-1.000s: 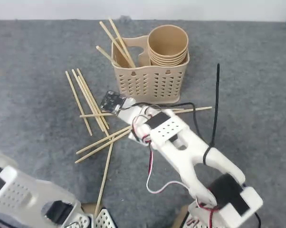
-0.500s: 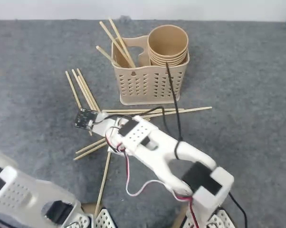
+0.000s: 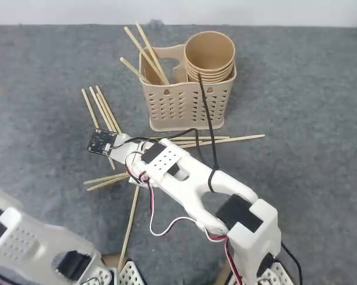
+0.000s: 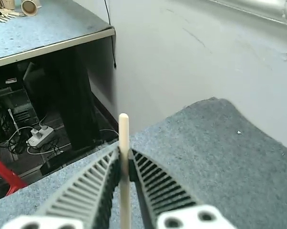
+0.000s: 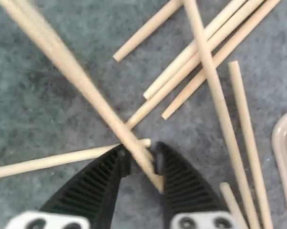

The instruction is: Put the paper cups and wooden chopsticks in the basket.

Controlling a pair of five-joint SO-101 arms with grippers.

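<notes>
A beige basket [image 3: 187, 107] stands at the back with a stack of paper cups [image 3: 209, 53] in one side and three wooden chopsticks [image 3: 146, 50] leaning out of the other. Loose chopsticks [image 3: 104, 110] lie fanned on the grey mat to its left and in front [image 3: 226, 140]. My right arm [image 3: 166, 166] stretches over the pile. Its gripper [image 5: 141, 160] is low on the mat, shut on a chopstick [image 5: 91, 90] that crosses the others. My left gripper [image 4: 125, 155] is shut on a chopstick [image 4: 123, 133] pointing past the table corner.
The left arm's base [image 3: 24, 243] sits at the front left corner, and a long chopstick [image 3: 131, 222] runs toward it. A black cable [image 3: 207, 124] arcs from the right arm in front of the basket. The basket's edge [image 5: 286, 143] lies close to the right gripper.
The right arm has swung left, from in front of the basket to over the loose pile. The chopsticks under it have shifted slightly left. The left arm has stayed put.
</notes>
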